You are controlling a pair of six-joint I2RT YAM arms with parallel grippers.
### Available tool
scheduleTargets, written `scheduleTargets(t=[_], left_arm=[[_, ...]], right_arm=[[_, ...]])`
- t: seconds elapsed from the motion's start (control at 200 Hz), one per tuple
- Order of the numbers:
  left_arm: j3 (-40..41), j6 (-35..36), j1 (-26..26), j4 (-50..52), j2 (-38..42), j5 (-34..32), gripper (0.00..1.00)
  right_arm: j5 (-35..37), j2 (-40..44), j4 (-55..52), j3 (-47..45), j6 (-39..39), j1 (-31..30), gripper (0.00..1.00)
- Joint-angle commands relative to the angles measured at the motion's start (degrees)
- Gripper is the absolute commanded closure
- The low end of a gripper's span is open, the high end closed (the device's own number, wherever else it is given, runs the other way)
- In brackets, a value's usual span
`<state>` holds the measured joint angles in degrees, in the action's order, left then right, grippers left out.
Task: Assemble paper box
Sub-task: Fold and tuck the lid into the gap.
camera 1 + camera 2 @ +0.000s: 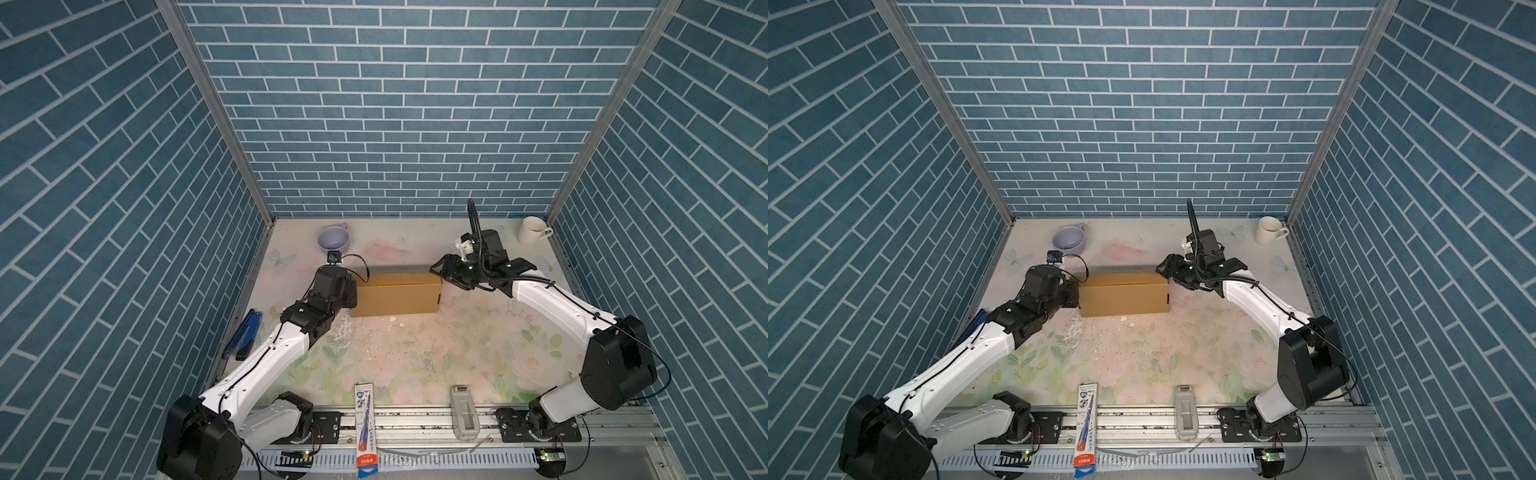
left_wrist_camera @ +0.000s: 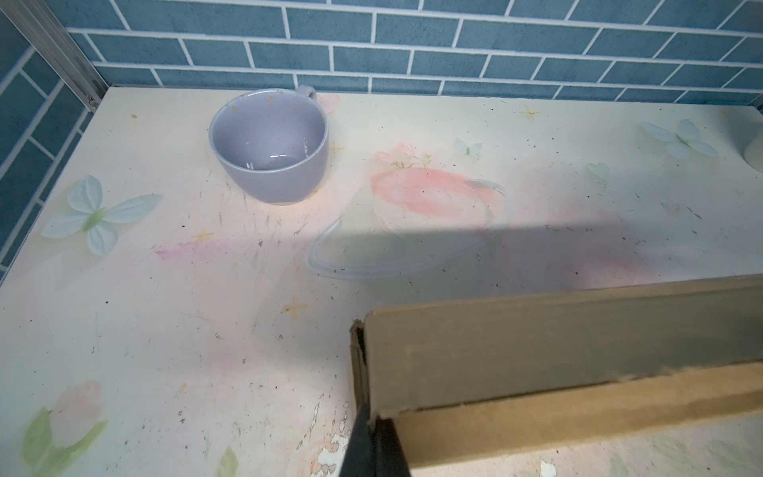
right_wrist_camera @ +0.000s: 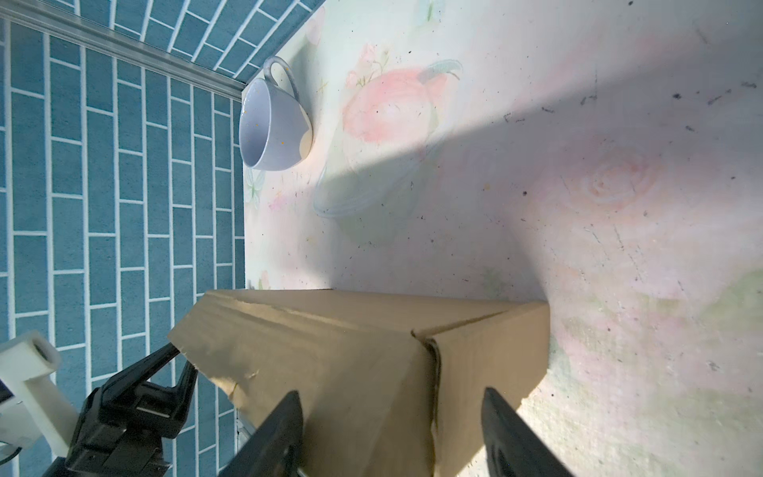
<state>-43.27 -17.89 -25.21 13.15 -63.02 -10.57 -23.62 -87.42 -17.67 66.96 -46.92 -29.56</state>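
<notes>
Right wrist: right jaws spread astride the paper box; left jaws pinch its edge.

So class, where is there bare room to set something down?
Free: the middle, between paper box and pen pack; the back strip between purple cup and white mug. Crowded: both box ends, at the left gripper and right gripper.

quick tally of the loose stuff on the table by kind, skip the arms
cups: 2 (lavender cup, white mug)
paper box: 1
blue and red retail pack: 1
grey plastic device: 1
blue object at the table's edge, kind unclear: 1
total: 6
</notes>
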Motion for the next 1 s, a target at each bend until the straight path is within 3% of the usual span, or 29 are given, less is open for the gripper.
scheduleTargets(t=[0.0, 0.435, 0.815, 0.99], left_arm=[[3.0, -0.7, -0.8, 4.5, -2.0, 0.5, 1.00], [6.9, -2.3, -1.1, 1.7, -1.7, 1.4, 0.97], [8.2, -2.4, -1.1, 0.4, 0.4, 5.7, 0.69], [8.2, -1.8, -1.1, 0.8, 1.7, 7.8, 0.62]], right_arm=[[-0.7, 1.3, 2.1, -1.9, -2.2, -0.1, 0.32], [-0.5, 2.1, 9.1, -9.0, -3.3, -0.3, 0.45], [1.6, 2.7, 14.7, -14.8, -3.3, -0.3, 0.53], [2.3, 2.1, 18.3, -16.7, -4.7, -0.3, 0.56]])
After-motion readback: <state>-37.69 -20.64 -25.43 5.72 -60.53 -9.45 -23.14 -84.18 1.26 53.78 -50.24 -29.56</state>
